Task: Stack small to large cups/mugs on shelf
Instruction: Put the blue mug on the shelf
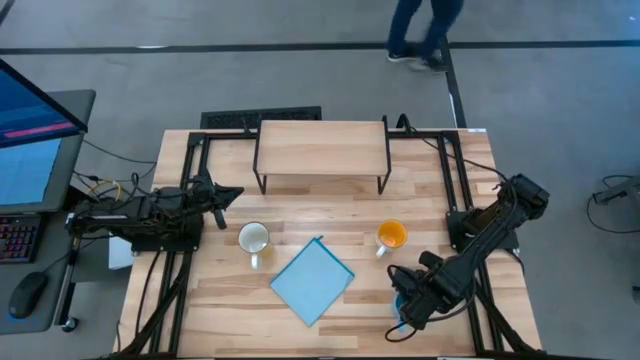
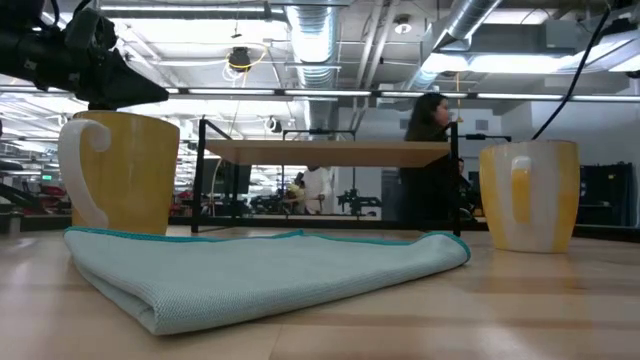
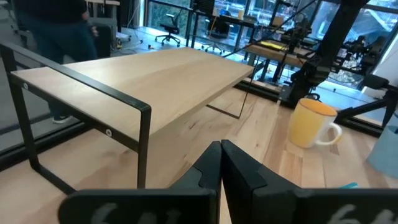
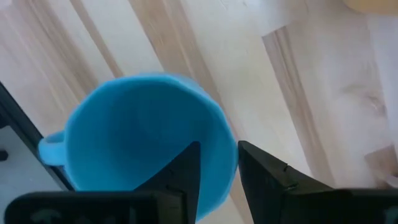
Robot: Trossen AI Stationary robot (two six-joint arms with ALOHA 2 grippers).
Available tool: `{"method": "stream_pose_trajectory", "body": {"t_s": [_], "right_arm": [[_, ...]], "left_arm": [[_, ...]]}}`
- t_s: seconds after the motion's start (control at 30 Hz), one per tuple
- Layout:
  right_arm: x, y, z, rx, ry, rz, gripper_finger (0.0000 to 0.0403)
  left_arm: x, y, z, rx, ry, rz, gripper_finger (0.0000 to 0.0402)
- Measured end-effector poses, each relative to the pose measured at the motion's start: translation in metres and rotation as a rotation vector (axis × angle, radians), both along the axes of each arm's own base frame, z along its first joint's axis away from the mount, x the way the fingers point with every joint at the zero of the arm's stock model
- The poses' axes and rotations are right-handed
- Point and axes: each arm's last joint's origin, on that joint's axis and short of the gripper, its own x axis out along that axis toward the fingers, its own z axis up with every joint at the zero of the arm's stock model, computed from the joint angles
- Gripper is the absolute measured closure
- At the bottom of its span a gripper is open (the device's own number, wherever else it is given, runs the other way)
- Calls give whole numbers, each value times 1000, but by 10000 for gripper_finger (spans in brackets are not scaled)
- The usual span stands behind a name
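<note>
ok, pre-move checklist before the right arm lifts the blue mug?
1. Right gripper placed on the blue mug: ok; one finger is inside the rim, one outside.
2. Jaws closed on the rim: not ok; both fingers stand apart around the wall.
3. Shelf top free for placing: ok, nothing on it.
4. Left gripper out of the way: ok; shut, at the table's left side near the cream mug.
5. Orange mug and blue cloth clear of the right arm: ok.
</note>
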Motion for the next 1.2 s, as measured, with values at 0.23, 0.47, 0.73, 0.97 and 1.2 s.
{"method": "stream_pose_trajectory", "body": {"t_s": [0.23,0.47,0.73,0.97,1.2], "right_arm": [[0,0,-11,18,-16,1,274],[-1,0,-14,28,-8,1,296],[-1,1,-12,41,-16,28,382],[-2,0,-10,44,-11,41,382],[-3,-17,13,71,36,24,382]], "left_arm": [[0,0,0,-2,-1,0,401],[0,0,0,-4,-2,0,401],[0,0,0,-43,-21,5,401],[1,-1,0,-51,-20,-45,401],[1,-2,0,-53,-18,-57,401]]}}
